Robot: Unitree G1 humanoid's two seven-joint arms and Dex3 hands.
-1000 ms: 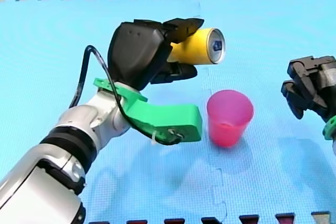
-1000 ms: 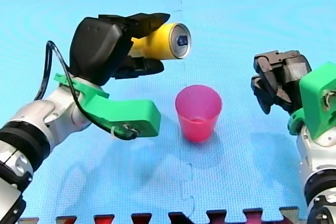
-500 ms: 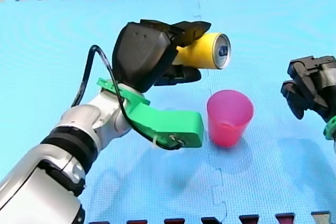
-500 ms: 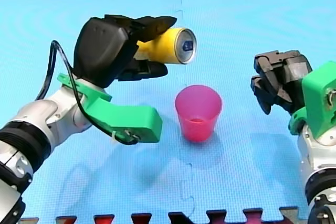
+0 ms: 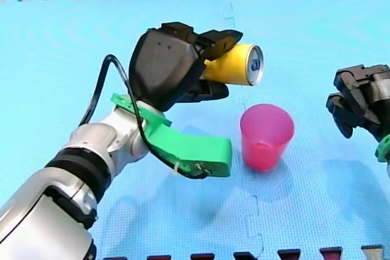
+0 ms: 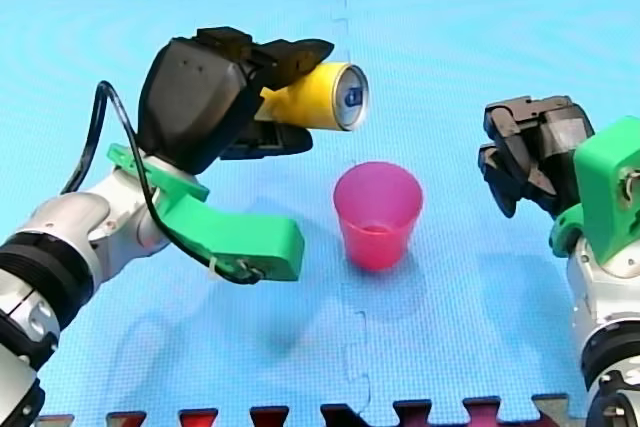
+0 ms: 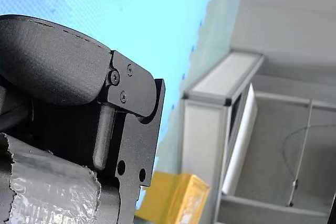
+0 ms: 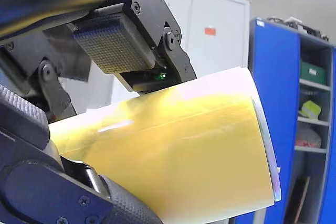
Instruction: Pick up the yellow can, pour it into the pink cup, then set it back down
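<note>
My left hand (image 5: 210, 62) is shut on the yellow can (image 5: 234, 66), holding it on its side in the air with its silver top facing right. The can hangs above and just left of the pink cup (image 5: 266, 136), which stands upright on the blue mat. In the second wrist view the can (image 8: 178, 150) lies between the black fingers (image 8: 113, 43) of that hand. My right hand (image 6: 530, 159) hovers to the right of the cup with its fingers open, holding nothing.
The blue foam mat (image 5: 73, 59) covers the whole work surface, with puzzle-edge seams. A row of dark and red tabs (image 6: 300, 415) lines the near edge. A green bracket (image 5: 195, 150) on my left wrist hangs just left of the cup.
My left hand carried the can a little right toward the cup, then drew slightly back; the can's open end now tips a bit further down. The right hand and cup stayed put.
</note>
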